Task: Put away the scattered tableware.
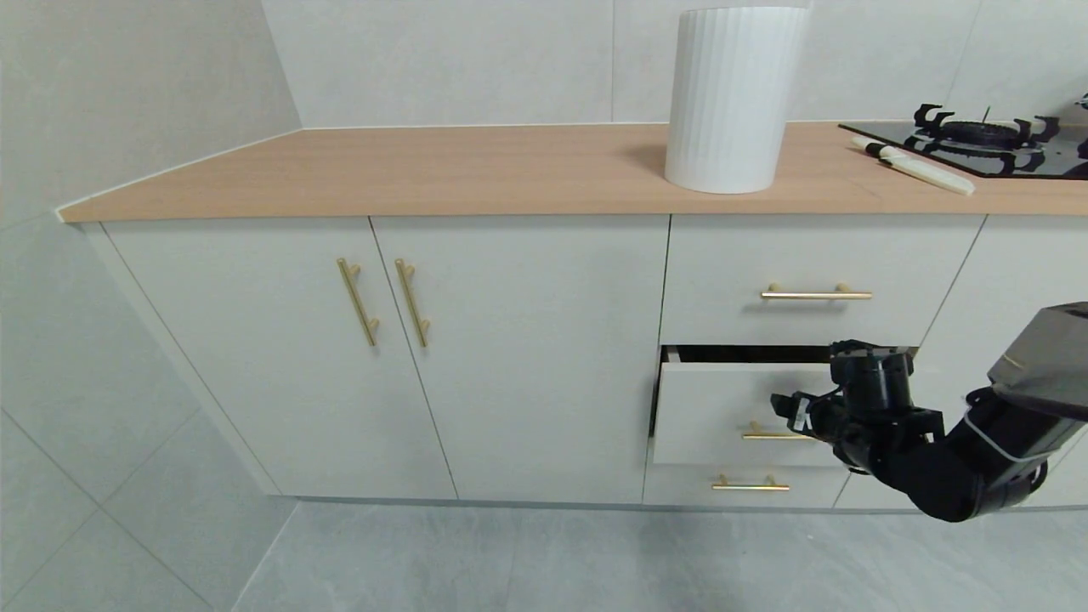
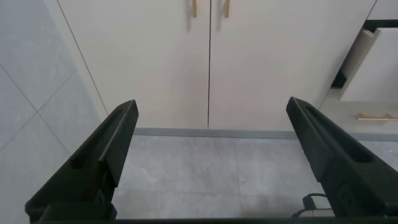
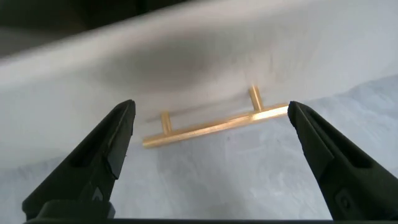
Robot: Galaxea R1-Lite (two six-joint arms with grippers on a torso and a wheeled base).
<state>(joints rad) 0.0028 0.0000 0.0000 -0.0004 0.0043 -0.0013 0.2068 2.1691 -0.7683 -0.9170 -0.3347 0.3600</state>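
Observation:
A white knife (image 1: 914,166) lies on the wooden countertop (image 1: 425,170) beside the stove. Left of it stands a tall white ribbed container (image 1: 731,98). Below, the middle drawer (image 1: 722,408) is pulled partly out, showing a dark gap above its front. My right gripper (image 1: 795,412) hovers just in front of that drawer's gold handle (image 1: 765,435). In the right wrist view the gripper (image 3: 209,112) is open, with the handle (image 3: 214,124) lying between and beyond its fingers, untouched. My left gripper (image 2: 211,107) is open and empty, low above the floor facing the cupboard doors.
A black gas stove (image 1: 986,140) sits at the counter's right end. The top drawer (image 1: 816,295) and bottom drawer (image 1: 750,486) are closed. Two cupboard doors with gold handles (image 1: 387,302) stand to the left. Grey tiled floor (image 1: 510,561) stretches in front.

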